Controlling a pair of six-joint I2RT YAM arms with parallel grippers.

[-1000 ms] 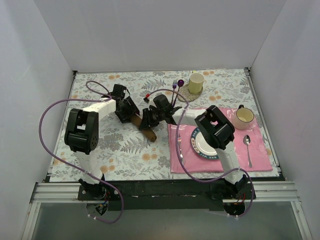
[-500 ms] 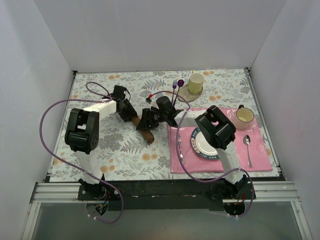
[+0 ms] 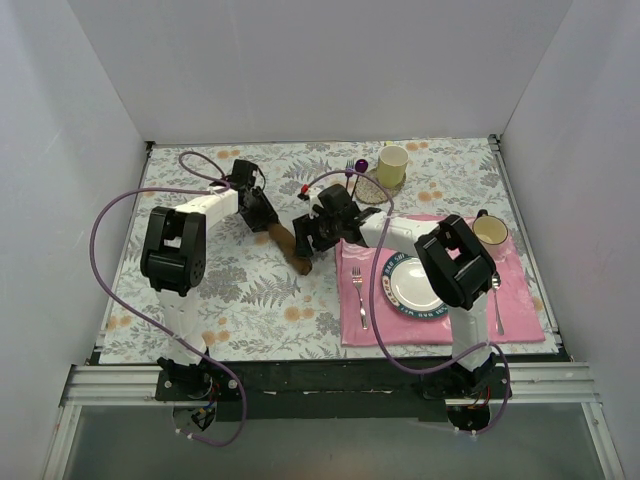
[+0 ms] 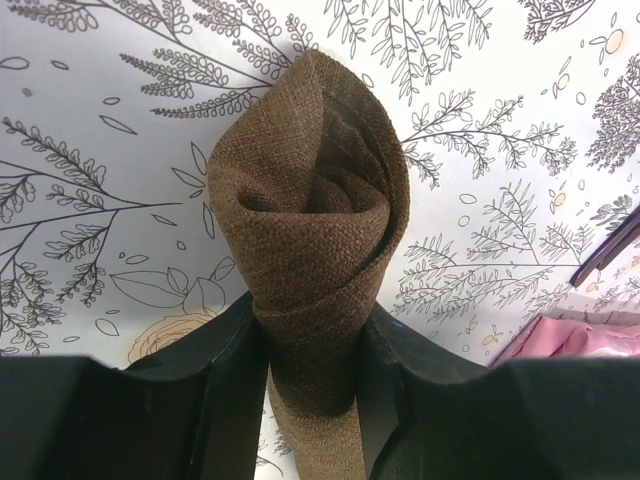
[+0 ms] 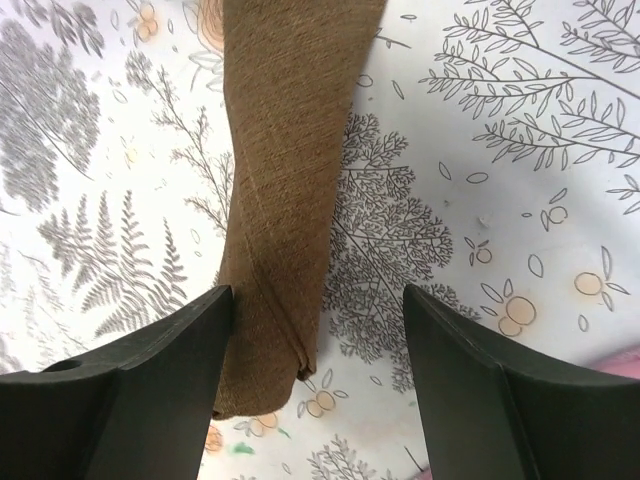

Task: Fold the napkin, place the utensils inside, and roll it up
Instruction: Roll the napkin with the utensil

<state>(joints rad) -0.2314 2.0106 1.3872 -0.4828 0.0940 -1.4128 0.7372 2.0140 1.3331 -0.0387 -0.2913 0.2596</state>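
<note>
The napkin is a dark brown cloth rolled into a tube that lies on the floral tablecloth, left of the pink mat. My left gripper is shut on its far end; in the left wrist view the roll spirals open in front of my left gripper. My right gripper is open over the roll's near end. In the right wrist view the napkin lies against the left finger of my right gripper. A metal fork and a spoon lie on the mat. No utensil shows in the roll.
The pink placemat carries a plate and a mug. A yellow cup on a coaster and purple utensils stand at the back. White walls enclose the table.
Both grippers and the napkin roll have shifted a little toward the back. The right arm's elbow has swung to the right, and the roll's near end now lies free on the cloth.
</note>
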